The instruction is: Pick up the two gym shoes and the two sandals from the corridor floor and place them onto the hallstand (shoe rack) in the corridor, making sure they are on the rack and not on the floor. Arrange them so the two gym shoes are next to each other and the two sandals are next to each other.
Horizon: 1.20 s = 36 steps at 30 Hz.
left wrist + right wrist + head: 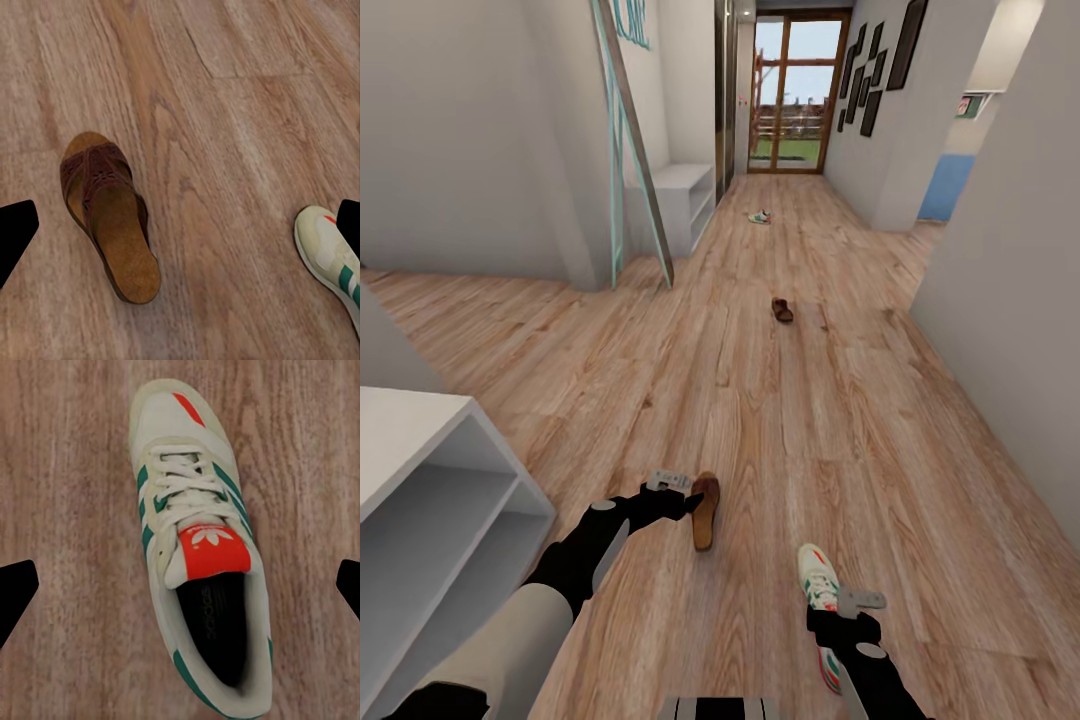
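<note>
Right wrist view has your right gripper spread wide, the gym shoe centred between its jaws on the corridor floor; descend straight. Your left gripper, also wide, needs shifting: the sandal lies off-centre, near one jaw.

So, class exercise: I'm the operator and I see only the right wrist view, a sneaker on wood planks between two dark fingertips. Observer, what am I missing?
Observer: In the head view, a second gym shoe lies far down the corridor, near the glass door.
Operator: Any sandals?
Observer: One brown sandal lies by the left end effector, beside your sneaker.
Operator: And the other?
Observer: The second sandal sits mid-corridor on the floor.
Operator: Is the left end effector holding anything?
Observer: No, its wrist view shows open fingers with the sandal lying untouched.
</note>
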Motion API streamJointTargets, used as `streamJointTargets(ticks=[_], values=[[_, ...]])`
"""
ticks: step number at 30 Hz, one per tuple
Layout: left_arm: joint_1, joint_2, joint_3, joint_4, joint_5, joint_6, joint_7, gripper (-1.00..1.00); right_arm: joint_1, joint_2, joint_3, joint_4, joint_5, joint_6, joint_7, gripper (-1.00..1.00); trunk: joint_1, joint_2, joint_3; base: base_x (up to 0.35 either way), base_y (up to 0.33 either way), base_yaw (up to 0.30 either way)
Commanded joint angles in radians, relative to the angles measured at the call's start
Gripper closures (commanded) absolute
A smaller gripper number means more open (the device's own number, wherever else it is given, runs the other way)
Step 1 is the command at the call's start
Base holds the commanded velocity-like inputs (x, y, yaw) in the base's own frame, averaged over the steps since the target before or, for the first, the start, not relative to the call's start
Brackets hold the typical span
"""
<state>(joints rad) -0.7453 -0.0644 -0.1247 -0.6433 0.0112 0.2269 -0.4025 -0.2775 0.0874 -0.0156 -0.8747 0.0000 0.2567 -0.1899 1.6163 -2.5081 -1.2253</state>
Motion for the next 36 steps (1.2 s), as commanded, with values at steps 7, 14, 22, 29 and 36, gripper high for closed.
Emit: streamJointTargets(ticks=[7,14,22,29,36], values=[[0.000,0.000,0.000,-0.002,0.002,0.006,-0.007,-1.00,0.000,0.001,-0.001,-0.002,0.000,0.006,-0.002,-1.00,0.000,0.000,-0.001,0.026,0.000,0.000],[-0.001,0.000,-0.004,-0.005,0.003,0.007,-0.008,-1.00,0.000,0.001,-0.001,-0.003,0.000,0.006,-0.002,-1.00,0.000,0.000,-0.001,0.006,0.000,0.000],[-0.004,0.000,-0.006,-0.059,0.002,0.018,-0.006,-1.00,0.000,0.001,-0.001,-0.002,0.000,0.006,-0.002,-1.00,0.004,-0.002,-0.034,0.001,0.000,0.000],[-0.005,0.000,-0.005,-0.118,0.001,0.025,-0.004,-1.00,0.000,0.000,-0.002,-0.001,0.000,0.006,-0.002,-1.00,0.007,-0.004,-0.070,0.000,0.000,0.000],[-0.004,0.000,0.000,-0.128,0.001,0.025,-0.003,-1.00,0.000,0.000,-0.003,-0.001,0.000,0.004,-0.002,-1.00,0.010,-0.005,-0.108,0.000,0.000,0.000]])
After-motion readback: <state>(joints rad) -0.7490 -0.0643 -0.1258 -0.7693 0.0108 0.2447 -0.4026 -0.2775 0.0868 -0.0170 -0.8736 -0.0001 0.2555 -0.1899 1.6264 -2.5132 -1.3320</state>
